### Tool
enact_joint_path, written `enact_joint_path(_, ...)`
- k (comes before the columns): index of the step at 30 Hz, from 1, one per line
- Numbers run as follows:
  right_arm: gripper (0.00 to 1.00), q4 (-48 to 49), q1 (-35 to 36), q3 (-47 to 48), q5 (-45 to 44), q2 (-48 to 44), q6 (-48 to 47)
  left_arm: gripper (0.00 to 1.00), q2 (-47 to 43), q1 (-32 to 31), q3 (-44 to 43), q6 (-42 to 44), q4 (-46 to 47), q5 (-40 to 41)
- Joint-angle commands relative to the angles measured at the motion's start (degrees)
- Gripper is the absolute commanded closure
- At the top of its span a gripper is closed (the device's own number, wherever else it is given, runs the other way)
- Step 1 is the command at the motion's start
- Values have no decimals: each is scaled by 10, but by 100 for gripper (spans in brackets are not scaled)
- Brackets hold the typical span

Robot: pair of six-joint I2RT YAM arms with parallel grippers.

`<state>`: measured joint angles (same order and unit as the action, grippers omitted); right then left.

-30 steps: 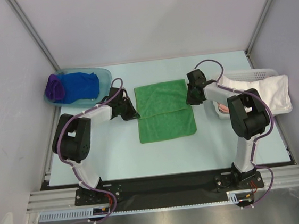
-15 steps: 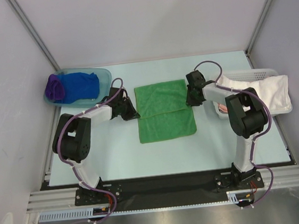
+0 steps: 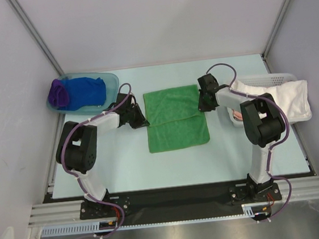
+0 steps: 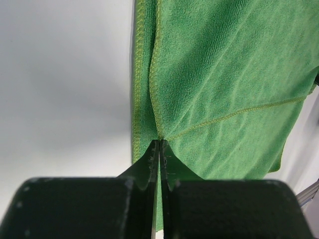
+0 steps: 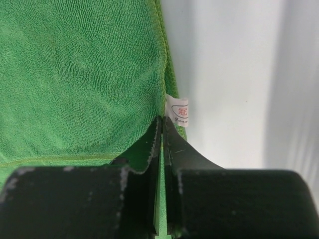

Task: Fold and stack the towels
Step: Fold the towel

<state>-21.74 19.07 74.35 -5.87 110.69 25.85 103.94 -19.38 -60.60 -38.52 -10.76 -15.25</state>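
Left gripper and right gripper each apparently clamped on green towel side edges.

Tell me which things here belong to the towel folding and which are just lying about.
Job: soft green cloth towel, on the table.
Lying about: royal blue fuzzy towel and dark purple fuzzy towel, bunched together far left; translucent teal plastic tub; white slotted plastic basket holding a white cloth.

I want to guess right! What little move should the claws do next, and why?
Probably lift both together slightly: the left gripper and right gripper are each shut on a side edge of the flat green towel, ready for folding.
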Motion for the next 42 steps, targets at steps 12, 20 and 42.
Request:
enact_joint_path(12, 100, -28, -7, 29, 9, -51, -19, 100, -32, -6, -35, -1, -7, 6)
enact_joint_path(20, 100, -47, -11, 29, 19, -85, -21, 100, -56, -5, -49, -6, -23, -4)
enact_joint_path(42, 100, -74, -12, -47, 31, -196, -12, 100, -153, 12, -3, 7, -48, -49)
